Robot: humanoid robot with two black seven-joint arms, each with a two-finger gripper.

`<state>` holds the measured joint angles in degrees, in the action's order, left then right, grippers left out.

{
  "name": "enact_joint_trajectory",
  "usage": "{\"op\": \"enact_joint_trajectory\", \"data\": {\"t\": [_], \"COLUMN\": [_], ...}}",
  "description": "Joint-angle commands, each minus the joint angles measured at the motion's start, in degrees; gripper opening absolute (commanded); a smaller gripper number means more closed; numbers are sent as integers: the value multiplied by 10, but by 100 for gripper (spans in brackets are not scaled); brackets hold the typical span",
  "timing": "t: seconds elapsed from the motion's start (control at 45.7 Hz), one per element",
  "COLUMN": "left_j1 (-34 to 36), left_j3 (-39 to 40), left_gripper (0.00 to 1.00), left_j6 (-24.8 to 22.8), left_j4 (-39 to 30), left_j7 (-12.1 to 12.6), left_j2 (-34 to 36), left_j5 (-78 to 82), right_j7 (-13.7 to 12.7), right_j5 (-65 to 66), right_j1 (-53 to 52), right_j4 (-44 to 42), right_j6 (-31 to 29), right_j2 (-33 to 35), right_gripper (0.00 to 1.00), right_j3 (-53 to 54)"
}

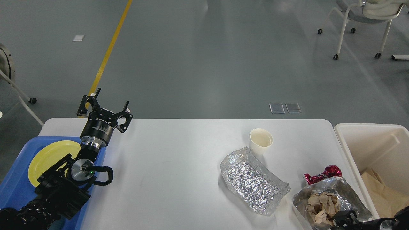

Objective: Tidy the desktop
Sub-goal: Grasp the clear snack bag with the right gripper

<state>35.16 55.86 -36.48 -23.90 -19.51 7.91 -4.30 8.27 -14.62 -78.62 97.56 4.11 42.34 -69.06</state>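
Note:
The white desktop [179, 159] fills the middle of the head view. On its right side stand a white paper cup [261, 141], a crumpled silver foil tray [254, 181] upside down, a second foil tray [332, 191] holding crumpled brown paper [322, 204], and a shiny red wrapper [322, 175]. My left gripper [107, 107] is open and empty, raised over the desktop's far left edge. My right gripper [346, 218] shows only as a dark part at the bottom right, against the paper-filled foil tray; its fingers cannot be told apart.
A blue plastic tray [16, 188] at the left holds a yellow plate [51, 156], partly under my left arm. A cream plastic bin [370, 143] at the right edge holds brown paper [383, 191]. A wheeled chair [364, 16] stands far back right.

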Motion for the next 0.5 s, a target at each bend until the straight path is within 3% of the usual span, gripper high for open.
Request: {"op": "enact_joint_trajectory", "data": {"t": [0.0, 0.066, 0.175, 0.219, 0.241, 0.285, 0.372, 0.438, 0.482], "left_j1": [0, 0, 0, 0, 0, 0, 0, 0, 0], "left_j3": [0, 0, 0, 0, -1, 0, 0, 0, 0], "left_gripper": [97, 97, 97, 97, 97, 97, 97, 97, 97], "left_j6": [0, 0, 0, 0, 0, 0, 0, 1, 0], "left_j4": [0, 0, 0, 0, 0, 0, 0, 0, 0], "left_j7": [0, 0, 0, 0, 0, 0, 0, 0, 0], "left_j2": [0, 0, 0, 0, 0, 0, 0, 0, 0], "left_j5": [0, 0, 0, 0, 0, 0, 0, 0, 0], "right_j7": [2, 6, 11, 14, 16, 16, 17, 17, 17], "right_j5": [-4, -4, -4, -4, -4, -3, -3, -3, -3], "right_j1": [65, 94, 135, 149, 161, 175, 201, 212, 216], "right_j4": [-19, -29, -40, -46, -52, -57, -63, -63, -62], "right_j6": [19, 31, 37, 47, 62, 81, 100, 100, 106], "right_j2": [41, 49, 49, 49, 49, 49, 49, 48, 48], "right_gripper": [99, 93, 75, 61, 46, 29, 19, 0, 0], "right_j3": [74, 100, 134, 148, 161, 176, 206, 226, 233]}}
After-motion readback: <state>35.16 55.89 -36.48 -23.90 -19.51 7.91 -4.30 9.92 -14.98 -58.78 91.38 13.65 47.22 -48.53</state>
